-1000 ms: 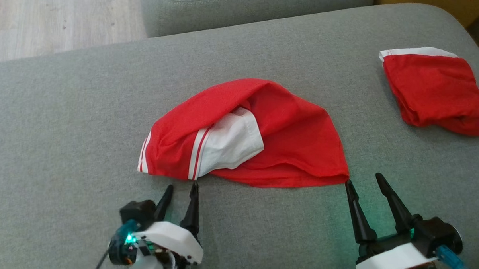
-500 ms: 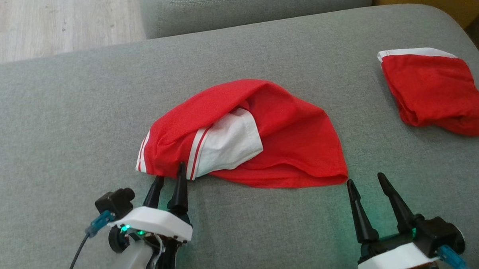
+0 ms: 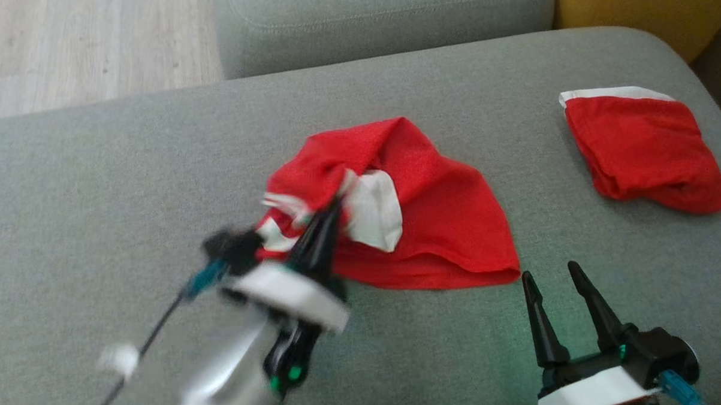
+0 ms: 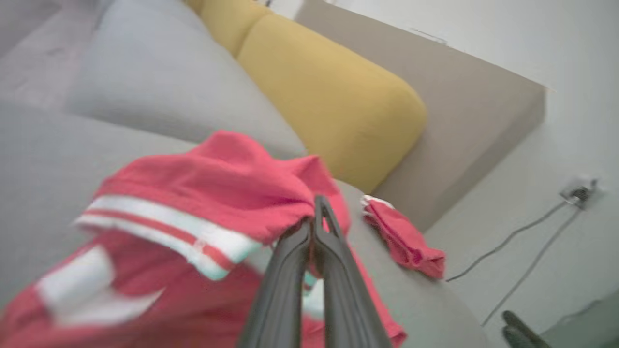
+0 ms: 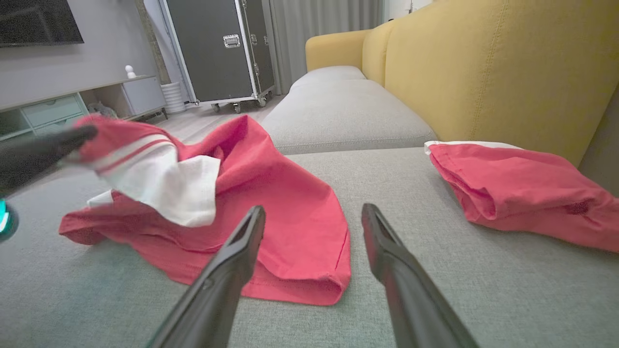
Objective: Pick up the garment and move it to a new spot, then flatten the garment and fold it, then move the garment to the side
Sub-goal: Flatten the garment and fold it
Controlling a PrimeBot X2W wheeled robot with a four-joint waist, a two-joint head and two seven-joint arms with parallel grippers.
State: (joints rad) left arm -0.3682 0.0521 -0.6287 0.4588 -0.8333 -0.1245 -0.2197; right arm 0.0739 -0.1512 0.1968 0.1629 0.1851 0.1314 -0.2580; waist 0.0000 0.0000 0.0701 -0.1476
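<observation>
Now the left gripper (image 3: pixel 332 209) has its two dark fingers pressed together on the crumpled red cloth garment with a white panel and white stripes (image 3: pixel 444 217). It pinches the striped edge at the garment's 9 o'clock side and holds that edge up off the grey fabric sofa seat (image 3: pixel 97 187). The rest of the garment lies on the seat, spreading toward 3 o'clock. In the left wrist view the red cloth (image 4: pixel 217 179) bunches over the closed fingertips (image 4: pixel 316 205).

The right gripper (image 3: pixel 550 272) stands with fingers spread and empty at the garment's 5 o'clock, just beside the hem corner; whether it touches is unclear.

There are two red garments. The second is a folded red cloth bundle with a white band (image 3: pixel 644 152), at 2 o'clock from the first and well apart.
</observation>
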